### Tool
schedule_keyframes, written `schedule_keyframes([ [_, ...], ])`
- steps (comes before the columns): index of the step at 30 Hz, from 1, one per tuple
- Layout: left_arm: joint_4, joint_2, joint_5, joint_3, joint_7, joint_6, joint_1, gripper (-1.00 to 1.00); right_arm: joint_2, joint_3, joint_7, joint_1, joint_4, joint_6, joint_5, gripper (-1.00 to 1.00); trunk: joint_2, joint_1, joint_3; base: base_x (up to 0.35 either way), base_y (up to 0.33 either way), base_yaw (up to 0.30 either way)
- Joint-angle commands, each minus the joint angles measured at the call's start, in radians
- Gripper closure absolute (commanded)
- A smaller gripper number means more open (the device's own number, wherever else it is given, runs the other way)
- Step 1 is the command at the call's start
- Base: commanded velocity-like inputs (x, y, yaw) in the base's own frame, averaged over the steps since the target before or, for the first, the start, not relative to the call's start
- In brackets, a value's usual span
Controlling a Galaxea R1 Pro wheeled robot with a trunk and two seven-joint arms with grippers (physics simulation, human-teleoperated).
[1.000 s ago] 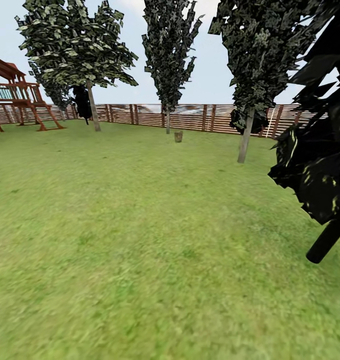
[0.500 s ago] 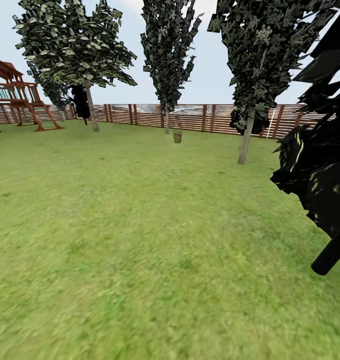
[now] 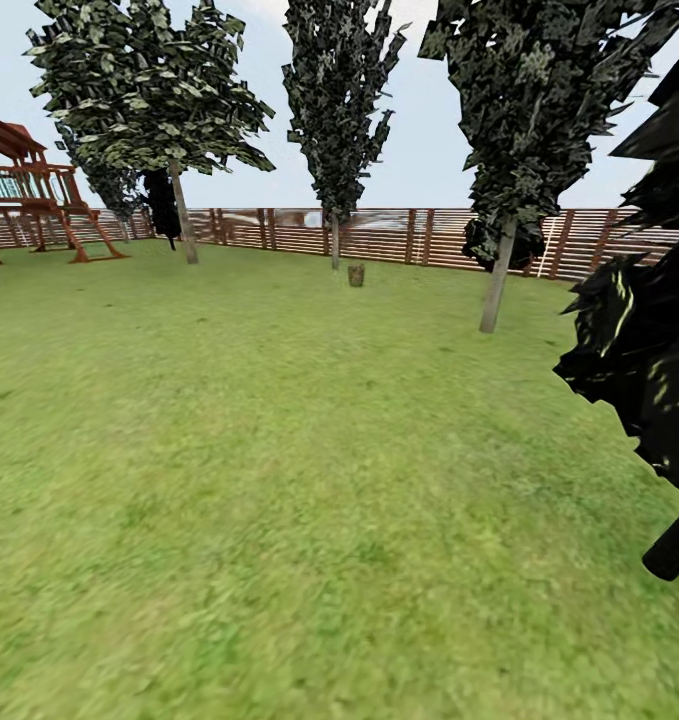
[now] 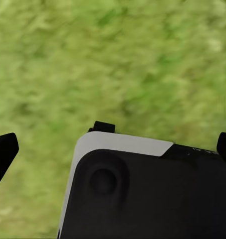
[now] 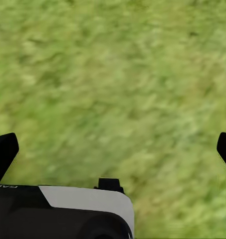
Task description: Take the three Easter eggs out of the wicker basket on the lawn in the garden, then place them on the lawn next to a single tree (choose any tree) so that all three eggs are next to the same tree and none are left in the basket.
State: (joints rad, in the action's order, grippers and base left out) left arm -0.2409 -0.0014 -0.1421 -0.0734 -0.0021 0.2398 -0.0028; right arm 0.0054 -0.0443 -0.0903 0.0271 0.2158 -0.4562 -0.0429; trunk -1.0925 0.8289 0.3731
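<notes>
Head view: we see the wide green lawn (image 3: 279, 480) with a brown slat fence (image 3: 399, 235) at its far edge. A small brown thing, which looks like the wicker basket (image 3: 356, 275), stands upright on the grass just in front of the fence. It is too small for us to see any eggs or which way its handle points. We count three trees with grey trunks near the fence; one tree (image 3: 495, 270) is right of the basket. A dark bush (image 3: 644, 370) is well apart from the basket. A wooden playset (image 3: 29, 200) stands by the fence too.

In the wrist views we see grass close up. The left gripper (image 4: 113, 149) and right gripper (image 5: 113, 149) have fingertips wide apart, holding nothing.
</notes>
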Motion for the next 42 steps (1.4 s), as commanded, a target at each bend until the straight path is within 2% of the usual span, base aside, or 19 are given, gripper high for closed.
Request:
schedule_keyframes([
  [1,0.000,0.000,-0.007,0.000,0.000,0.002,0.000,-1.00,0.000,-0.005,-0.009,0.001,-0.001,-0.001,-0.005,-1.00,-0.001,0.001,0.001,0.332,-0.001,0.195],
  [10,0.000,-0.002,-0.007,0.000,-0.001,0.003,0.000,-1.00,-0.001,-0.005,-0.009,0.001,0.000,-0.002,-0.005,-1.00,-0.001,0.001,0.001,0.332,0.000,0.126],
  [42,0.000,-0.002,-0.007,0.000,-0.001,0.003,0.000,-1.00,0.000,-0.005,-0.009,0.001,-0.001,-0.001,-0.005,-1.00,-0.001,0.001,-0.006,0.332,0.000,-0.009],
])
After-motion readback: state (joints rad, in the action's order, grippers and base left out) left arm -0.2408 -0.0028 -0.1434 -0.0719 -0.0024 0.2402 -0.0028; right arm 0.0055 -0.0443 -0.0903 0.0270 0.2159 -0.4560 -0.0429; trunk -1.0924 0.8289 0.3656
